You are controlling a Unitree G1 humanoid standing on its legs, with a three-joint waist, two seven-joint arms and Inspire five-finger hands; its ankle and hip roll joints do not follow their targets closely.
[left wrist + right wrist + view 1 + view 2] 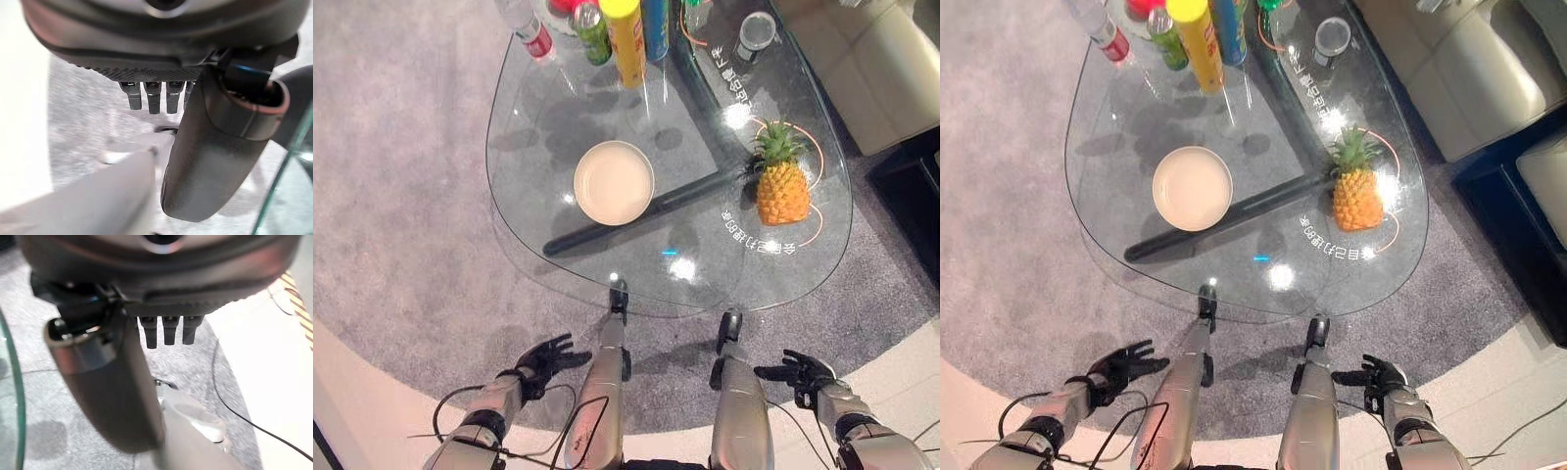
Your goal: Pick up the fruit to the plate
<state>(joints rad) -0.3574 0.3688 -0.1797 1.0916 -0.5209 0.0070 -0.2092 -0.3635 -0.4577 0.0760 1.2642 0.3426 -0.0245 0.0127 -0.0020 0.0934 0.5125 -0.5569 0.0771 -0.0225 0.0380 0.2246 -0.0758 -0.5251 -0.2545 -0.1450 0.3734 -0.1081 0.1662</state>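
one pineapple (781,192) lies flat on the glass table (548,127), leaves pointing to the far side | one round plate (614,182) sits left of it, apart | left hand (544,361) open, holding nothing | right hand (801,372) open, holding nothing | both low, off the table

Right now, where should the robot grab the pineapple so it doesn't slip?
Probably round the fat orange body of the pineapple, not the leafy crown. It lies flat on the glass table at the robot's right, clear of the plate, so the open right hand could come in from the near right side and wrap its middle.
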